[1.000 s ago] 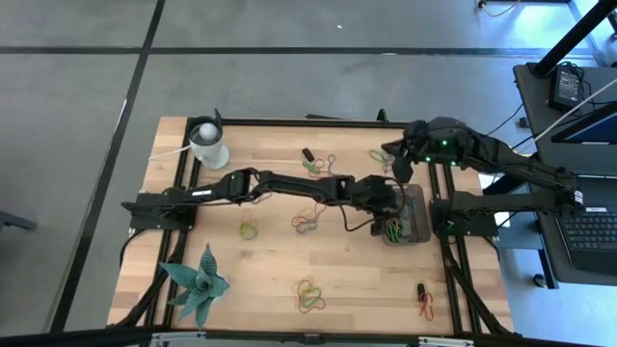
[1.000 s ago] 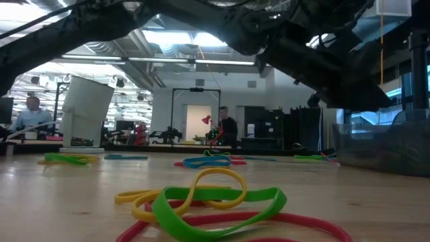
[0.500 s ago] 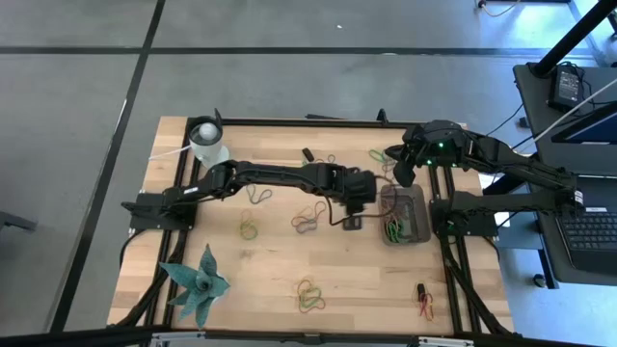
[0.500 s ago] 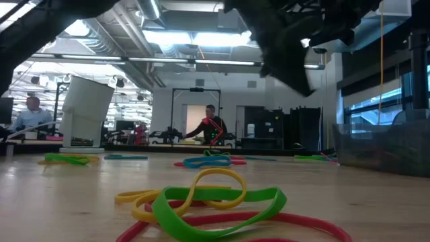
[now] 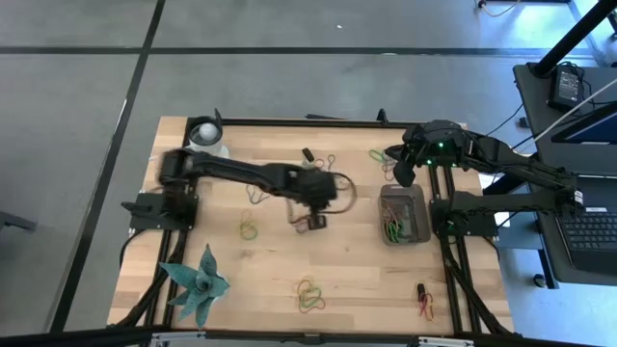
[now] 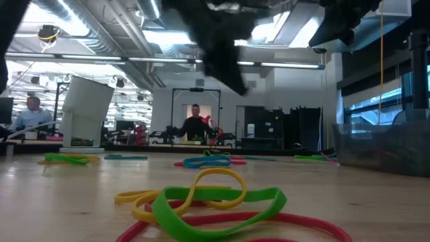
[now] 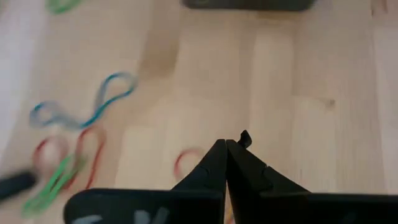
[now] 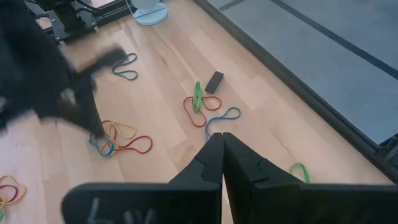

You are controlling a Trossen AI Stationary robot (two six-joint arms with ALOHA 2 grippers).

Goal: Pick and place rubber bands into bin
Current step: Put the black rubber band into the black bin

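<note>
From above, the left gripper point(image 5: 316, 221) hangs over the middle of the wooden desk point(image 5: 270, 280), its jaws pressed together with nothing between them, right over a small cluster of rubber bands point(image 5: 307, 223). The bin point(image 5: 402, 214) sits by the right edge of the desk, with green and red bands lying inside it. The right gripper point(image 5: 401, 176) waits above the far right corner, just beyond the bin, jaws together and empty. Loose bands lie scattered: a green one point(image 5: 249, 229) left of centre, a mixed heap point(image 5: 308, 295) toward the near edge, a red one point(image 5: 424, 307) at the near right corner beside a small black piece point(image 5: 421, 289). A white cup point(image 5: 206, 134) stands at the far left corner and a spiky green plant point(image 5: 196, 285) at the near left corner. From table height, a tangle of yellow, green and red bands point(image 6: 222, 202) fills the foreground, with blue and red loops point(image 6: 205, 161) farther back, the cup point(image 6: 86, 111) at left and a blurred dark arm point(image 6: 215, 33) overhead; people show in the room behind. The left wrist view shows its fingers point(image 7: 214, 168) closed tip to tip above bare wood, a red loop point(image 7: 186, 163) just beside them and a blue band point(image 7: 87, 112) farther off. The right wrist view shows its fingers point(image 8: 214, 158) meeting, with a red, green and blue cluster point(image 8: 205, 109) and a black oblong piece point(image 8: 214, 81) beyond.
</note>
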